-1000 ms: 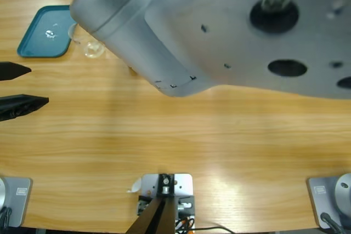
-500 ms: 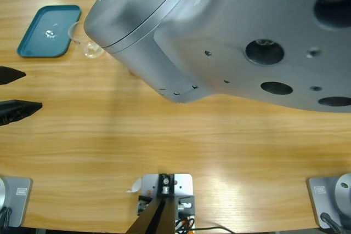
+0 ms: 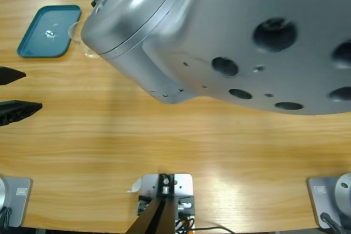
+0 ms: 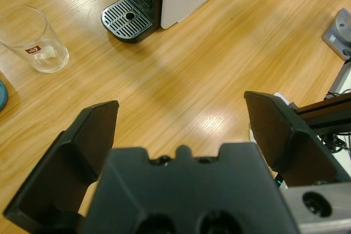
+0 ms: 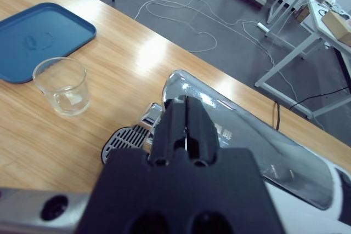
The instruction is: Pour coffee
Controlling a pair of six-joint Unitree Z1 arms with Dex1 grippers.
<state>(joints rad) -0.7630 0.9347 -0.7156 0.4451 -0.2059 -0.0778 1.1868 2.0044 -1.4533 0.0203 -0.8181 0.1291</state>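
Beside the blue tray (image 5: pixel 41 39), an empty glass (image 5: pixel 61 86); left end effector (image 4: pixel 181 130) wide open, right end effector (image 5: pixel 185 116) closed.

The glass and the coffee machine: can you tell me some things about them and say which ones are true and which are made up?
1. The clear glass stands on the wooden table, not on the machine's drip grate. True.
2. The glass is full of coffee. False: no brown liquid shows in it.
3. The left gripper is open with nothing between its jaws. True.
4. The right gripper is wide open. False: its jaws are pressed together, above the coffee machine.
5. The glass sits on the blue tray. False: it stands beside the tray, on the table.
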